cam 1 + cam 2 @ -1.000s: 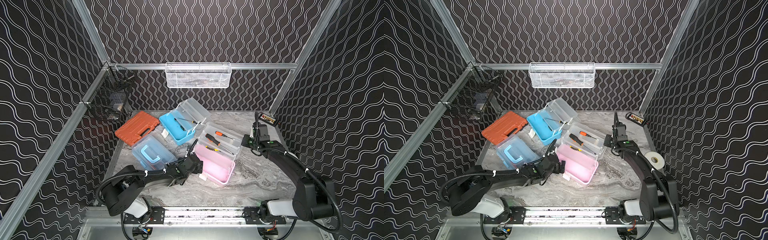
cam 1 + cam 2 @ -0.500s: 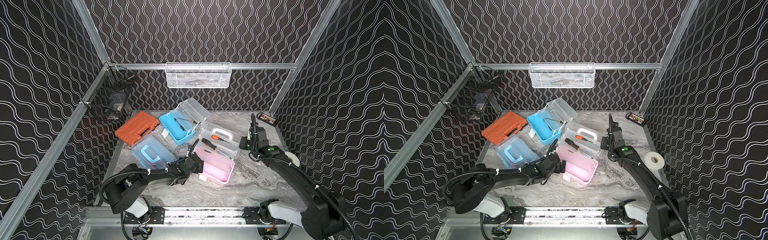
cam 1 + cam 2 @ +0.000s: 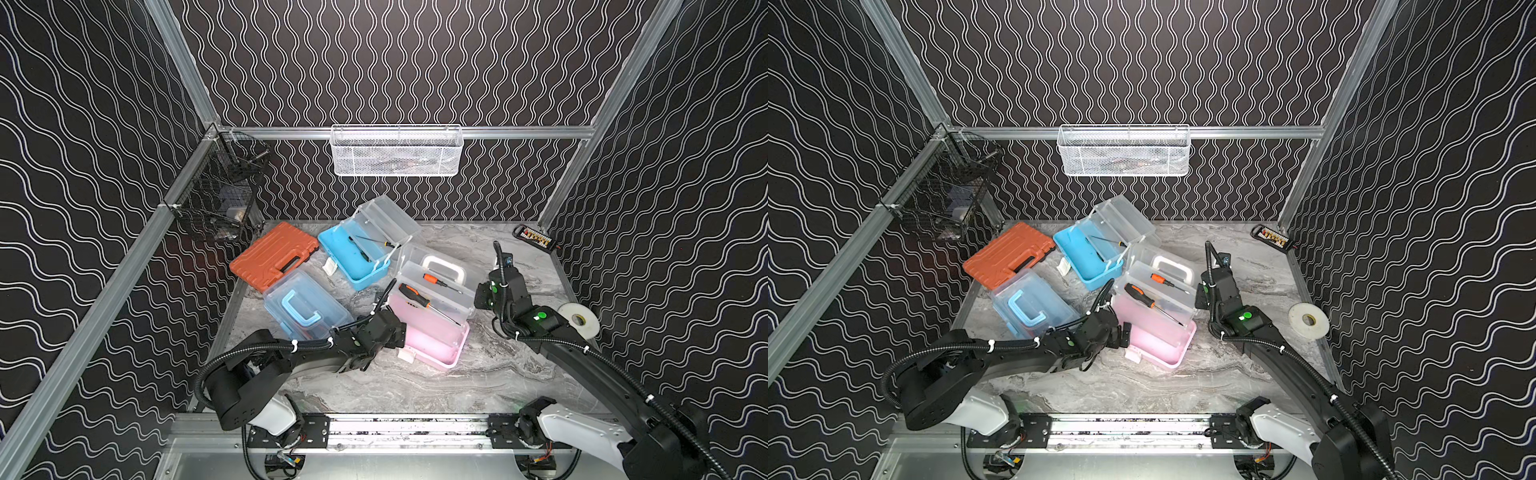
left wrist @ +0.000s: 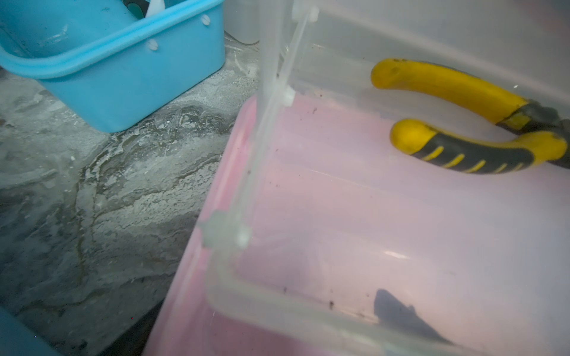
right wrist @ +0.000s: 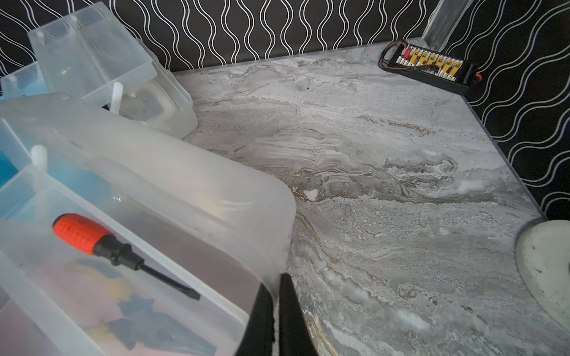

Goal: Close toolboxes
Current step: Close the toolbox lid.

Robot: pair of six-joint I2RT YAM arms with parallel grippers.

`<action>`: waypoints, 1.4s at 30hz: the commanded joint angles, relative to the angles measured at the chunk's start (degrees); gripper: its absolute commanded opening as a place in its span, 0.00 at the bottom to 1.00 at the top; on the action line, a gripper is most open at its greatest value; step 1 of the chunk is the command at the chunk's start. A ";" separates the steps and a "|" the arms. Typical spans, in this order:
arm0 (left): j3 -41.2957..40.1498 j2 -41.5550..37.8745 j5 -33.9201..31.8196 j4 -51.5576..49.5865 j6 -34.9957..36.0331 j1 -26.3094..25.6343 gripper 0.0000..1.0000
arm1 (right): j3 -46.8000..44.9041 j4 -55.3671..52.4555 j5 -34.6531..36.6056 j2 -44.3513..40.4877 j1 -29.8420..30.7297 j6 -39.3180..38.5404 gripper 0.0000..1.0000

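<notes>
we've got the pink toolbox (image 3: 432, 345) mid-table, its clear lid (image 3: 441, 261) half raised, our right gripper (image 5: 276, 296) pinched closed at the lid's corner, left gripper (image 3: 397, 332) spread wide beside the pink base, 1 blue toolbox (image 3: 353, 257) gaping open behind, the other blue toolbox (image 3: 307, 307) shut by the orange case (image 3: 272, 255)

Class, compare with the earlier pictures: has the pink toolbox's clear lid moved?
Yes. The clear lid has swung up from lying flat open and now tilts toward the pink base; the orange case nearby has not shifted.

The pink box (image 3: 432, 345) sits half-open mid-table. Rear blue box (image 3: 340, 249) lies open; left blue box (image 3: 307, 309) is shut.
</notes>
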 commanded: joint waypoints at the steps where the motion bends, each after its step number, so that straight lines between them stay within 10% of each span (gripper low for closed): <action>1: -0.58 -0.88 1.35 1.38 0.94 -0.07 0.99 | -0.75 -5.19 -7.29 -0.62 2.58 2.29 0.00; 28: -2.43 -3.05 0.66 1.38 1.37 -0.07 0.99 | -0.17 -16.23 12.66 1.04 30.74 14.31 0.00; 42: -4.19 -5.55 -0.36 0.62 1.52 -0.07 0.99 | 0.68 -15.16 11.82 3.67 31.12 15.78 0.02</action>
